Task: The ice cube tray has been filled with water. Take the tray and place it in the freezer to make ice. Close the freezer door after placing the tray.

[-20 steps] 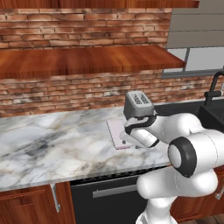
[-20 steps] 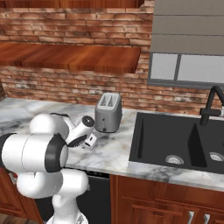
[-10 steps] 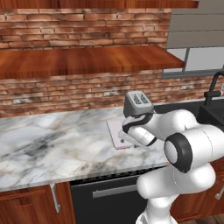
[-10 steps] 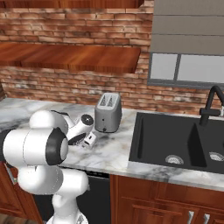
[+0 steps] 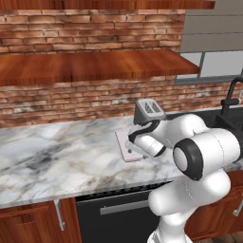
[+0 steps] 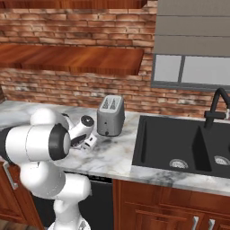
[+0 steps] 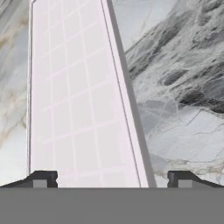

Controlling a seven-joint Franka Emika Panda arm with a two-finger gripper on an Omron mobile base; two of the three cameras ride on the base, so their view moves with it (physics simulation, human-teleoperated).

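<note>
The ice cube tray (image 7: 78, 96) lies flat on the marble counter (image 7: 183, 87), pale pink-white with a grid of cells and a darker pink edge. In the left base view the tray (image 5: 124, 142) sits in front of the toaster, partly covered by my hand. My gripper (image 7: 112, 179) is open, just above the tray's near end. One fingertip (image 7: 41, 179) stands over the tray's left edge and the other sits past its right edge. From the right base view the gripper (image 6: 90, 143) points down at the counter. The freezer and its door are out of view.
A grey toaster (image 5: 148, 110) stands right behind the tray by the brick wall. A dark sink (image 6: 179, 148) with a black faucet (image 6: 218, 105) lies to the right. A wooden shelf (image 5: 95, 66) hangs overhead, and the dark-fronted dishwasher (image 5: 118, 213) sits under the counter.
My hand has shifted slightly left and up over the tray. The tray has not moved.
</note>
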